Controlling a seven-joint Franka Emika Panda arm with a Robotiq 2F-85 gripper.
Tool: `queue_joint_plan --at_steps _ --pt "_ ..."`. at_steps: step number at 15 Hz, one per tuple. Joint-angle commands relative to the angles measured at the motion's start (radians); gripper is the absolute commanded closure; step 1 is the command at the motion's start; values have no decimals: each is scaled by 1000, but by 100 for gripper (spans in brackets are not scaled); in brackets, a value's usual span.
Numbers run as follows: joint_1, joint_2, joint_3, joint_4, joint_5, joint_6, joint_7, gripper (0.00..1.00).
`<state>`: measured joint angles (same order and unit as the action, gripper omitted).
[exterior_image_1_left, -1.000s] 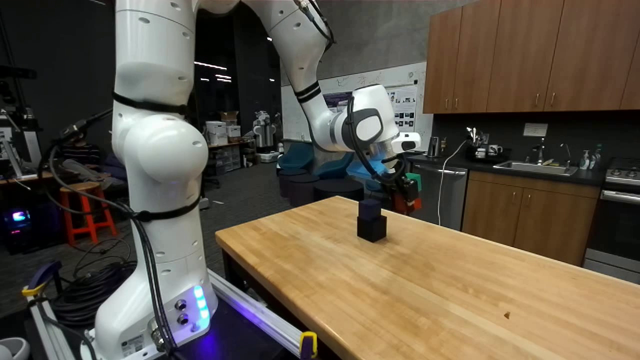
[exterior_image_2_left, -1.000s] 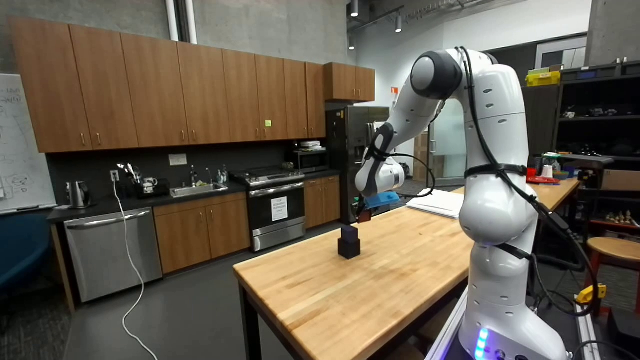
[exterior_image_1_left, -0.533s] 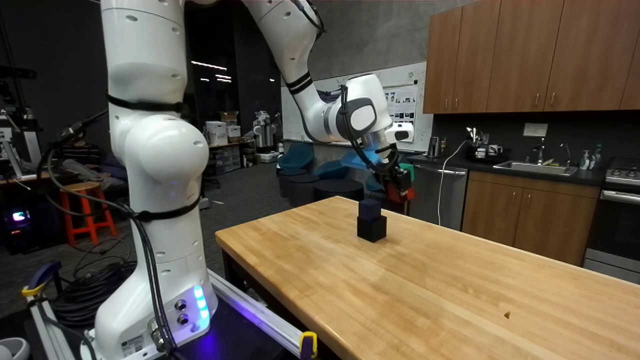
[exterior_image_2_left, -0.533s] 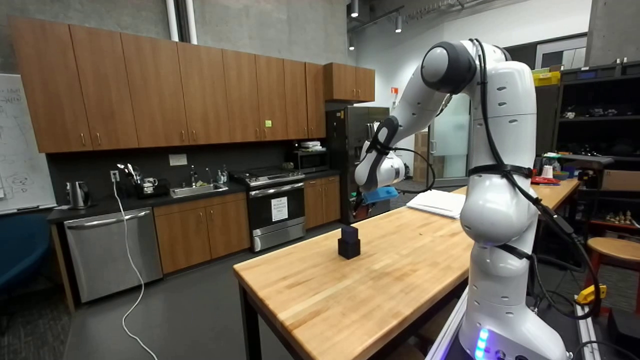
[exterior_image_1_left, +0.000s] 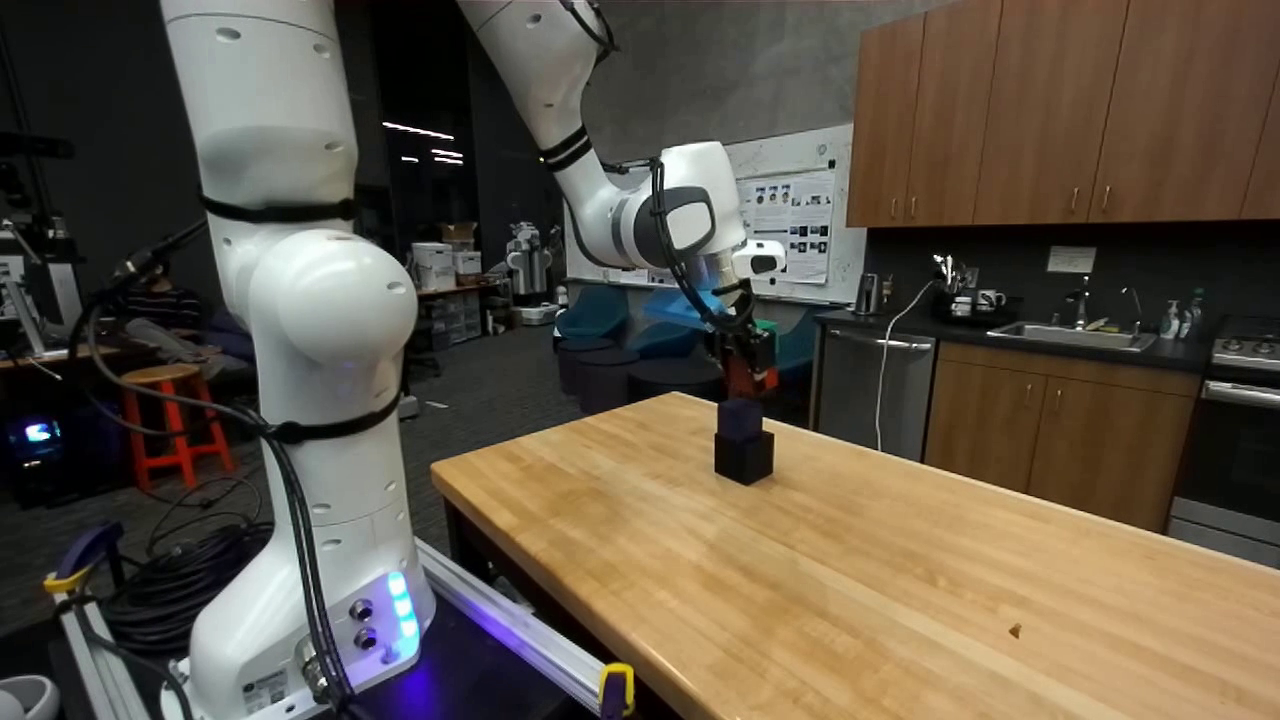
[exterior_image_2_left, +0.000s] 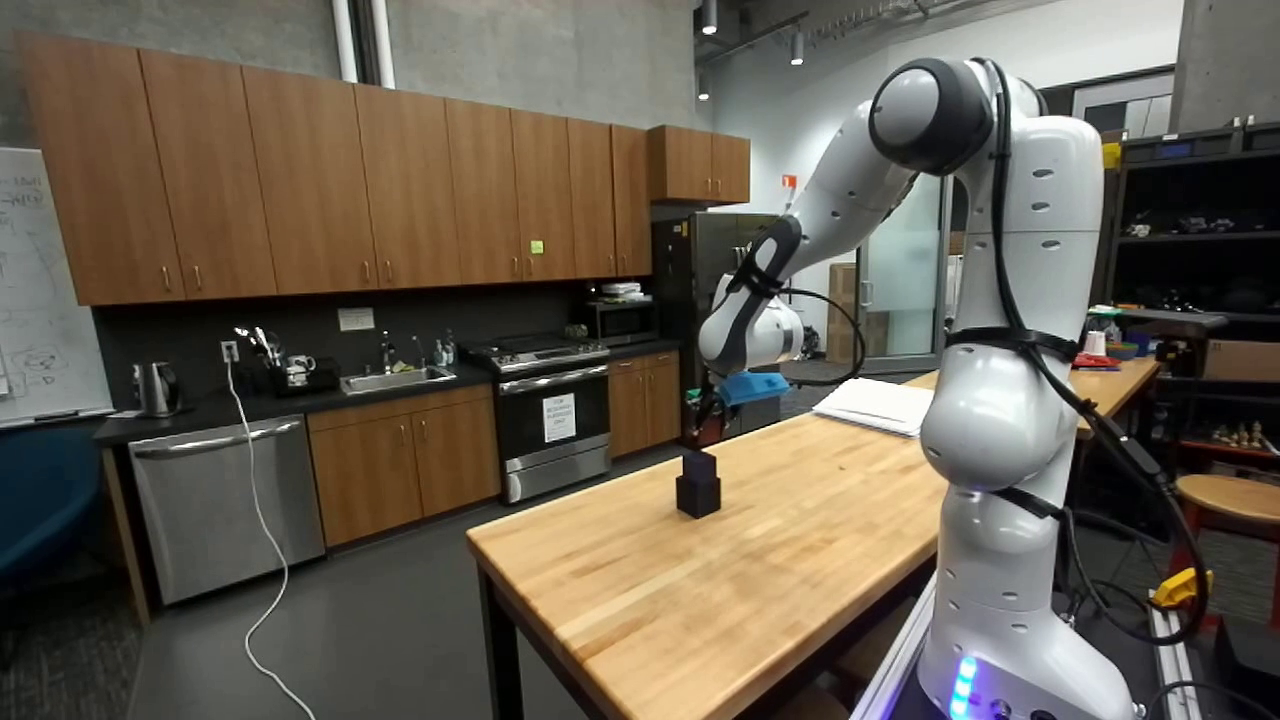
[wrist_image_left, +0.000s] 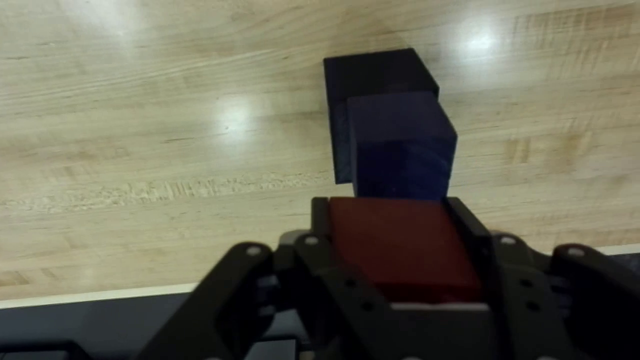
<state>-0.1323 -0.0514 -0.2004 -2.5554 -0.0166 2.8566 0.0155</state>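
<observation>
One white robot arm (exterior_image_1_left: 312, 300) stands at the left as you look at an exterior view, blue lights (exterior_image_1_left: 403, 605) glowing low on it, beside a long edge of the wooden table (exterior_image_1_left: 880, 560). Rightward you meet the table's short edge, with teal chairs (exterior_image_1_left: 592, 312) and low dark ottomans (exterior_image_1_left: 678, 380) on the floor beyond the far corner. Then comes the black block (exterior_image_1_left: 743, 460), sitting on the table toward the kitchen-side long edge and nearer the far corner than the left one; the smaller dark blue block (exterior_image_1_left: 739, 419) rests on top of it. Just above these two, slightly to their right, hangs your gripper (wrist_image_left: 385, 212), clenched on the red block (wrist_image_left: 400, 245); the wrist view shows you the grasp on two opposite sides. There the red block overlaps the dark blue one, and you cannot tell whether they touch. Past the kitchen-side edge you see a kettle (exterior_image_1_left: 868, 294) and a steel dishwasher (exterior_image_1_left: 878, 390). A small brown chip (exterior_image_1_left: 1015, 630) lies farther right on the table, well apart from the blocks. Beyond it a sink (exterior_image_1_left: 1062, 338) is set in the dark counter (exterior_image_1_left: 1185, 355), and at the far right the stove (exterior_image_1_left: 1240, 430) ends the row.
</observation>
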Motion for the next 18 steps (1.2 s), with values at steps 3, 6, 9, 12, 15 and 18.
queue_joint_plan --at_steps 3,6,9,12,15,18 --pt "3 -66 24 -23 68 -95 -112 69" --pt "8 -62 28 -20 84 -107 -154 69" --pt "18 -47 32 -15 112 -114 -199 69" --pt "21 -29 40 -14 112 -92 -208 69" --pt "16 -17 43 -8 101 -89 -202 69" --pt "12 -7 41 -4 96 -90 -203 69"
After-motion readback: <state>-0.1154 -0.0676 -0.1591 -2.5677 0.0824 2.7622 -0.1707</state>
